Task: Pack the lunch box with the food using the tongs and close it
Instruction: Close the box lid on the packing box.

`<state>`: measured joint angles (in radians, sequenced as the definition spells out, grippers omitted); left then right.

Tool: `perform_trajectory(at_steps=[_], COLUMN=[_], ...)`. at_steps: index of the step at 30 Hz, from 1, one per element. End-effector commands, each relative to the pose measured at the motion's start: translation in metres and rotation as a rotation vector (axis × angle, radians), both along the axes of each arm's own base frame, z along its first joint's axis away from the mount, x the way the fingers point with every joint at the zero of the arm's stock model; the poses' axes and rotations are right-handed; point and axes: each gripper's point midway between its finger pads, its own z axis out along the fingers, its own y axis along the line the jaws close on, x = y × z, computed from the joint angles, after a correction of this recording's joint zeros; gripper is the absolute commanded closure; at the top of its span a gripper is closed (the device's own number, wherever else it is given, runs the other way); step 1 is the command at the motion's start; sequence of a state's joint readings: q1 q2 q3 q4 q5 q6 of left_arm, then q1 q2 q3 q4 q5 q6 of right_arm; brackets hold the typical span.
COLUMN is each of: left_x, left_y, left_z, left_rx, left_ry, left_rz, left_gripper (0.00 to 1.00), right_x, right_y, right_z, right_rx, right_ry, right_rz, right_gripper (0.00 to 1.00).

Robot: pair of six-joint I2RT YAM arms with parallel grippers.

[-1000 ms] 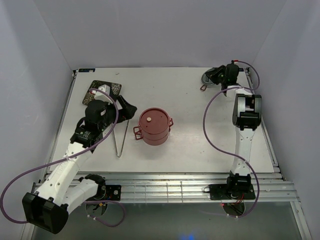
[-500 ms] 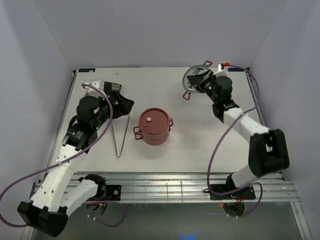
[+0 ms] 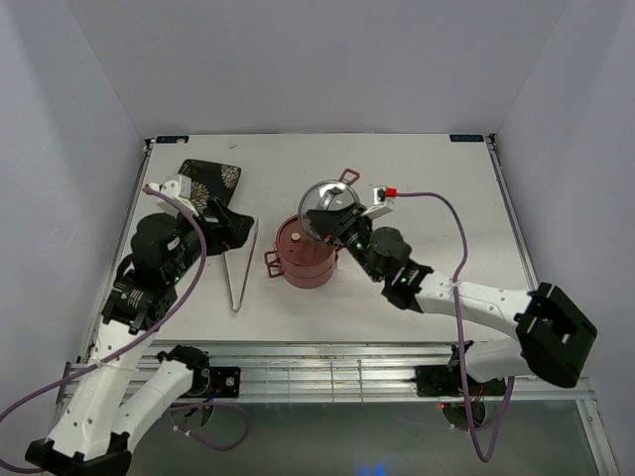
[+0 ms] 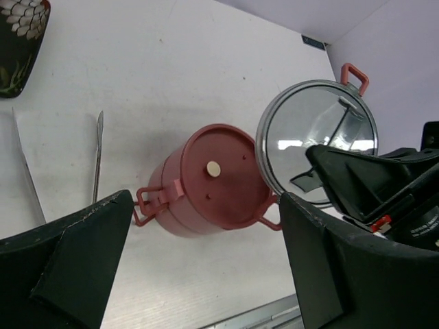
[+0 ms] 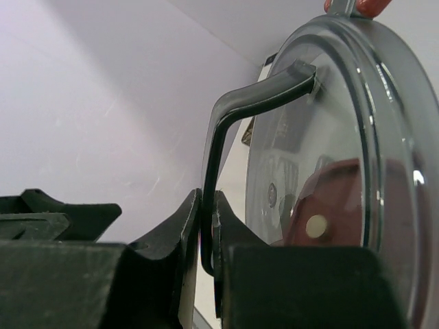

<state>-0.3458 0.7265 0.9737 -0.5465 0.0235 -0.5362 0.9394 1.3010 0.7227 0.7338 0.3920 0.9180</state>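
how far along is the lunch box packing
Done: the lunch box is stacked with a red disc lid on; the tongs lie on the table. In hand: the right end effector clamps the grey top lid by its handle, tilted beside the stack. To do: seat it. No food shows.

Dark-red lunch box (image 3: 307,254), black floral plate (image 3: 203,181)

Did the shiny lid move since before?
Yes. The right gripper has carried the lid from the far right corner of the table leftward and nearer, and it now hangs tilted at the right edge of the lunch box.
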Motion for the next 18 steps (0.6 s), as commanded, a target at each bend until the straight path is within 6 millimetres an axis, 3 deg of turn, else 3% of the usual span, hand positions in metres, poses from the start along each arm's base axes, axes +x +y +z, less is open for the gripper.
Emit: perform_trajectory(at_steps=[1, 6, 18], left_x=[-0.014, -0.023, -0.020], left_y=[0.007, 0.020, 0.018], left_z=[0.000, 0.009, -0.006], left_rx=[0.022, 0.050, 0.037], left_ry=[0.003, -0.016, 0.013], left_rz=[-0.001, 0.044, 0.043], left_gripper=[0.02, 0.02, 0.02], right_x=[0.004, 0.002, -0.009], right_y=[0.007, 0.019, 0.038], right_z=[0.041, 0.029, -0.007], right_rx=[0.133, 0.181, 0.308], right_ry=[-0.088, -0.073, 0.035], right_rz=[-0.069, -0.058, 0.008], right_gripper=[0.91, 0.89, 0.88])
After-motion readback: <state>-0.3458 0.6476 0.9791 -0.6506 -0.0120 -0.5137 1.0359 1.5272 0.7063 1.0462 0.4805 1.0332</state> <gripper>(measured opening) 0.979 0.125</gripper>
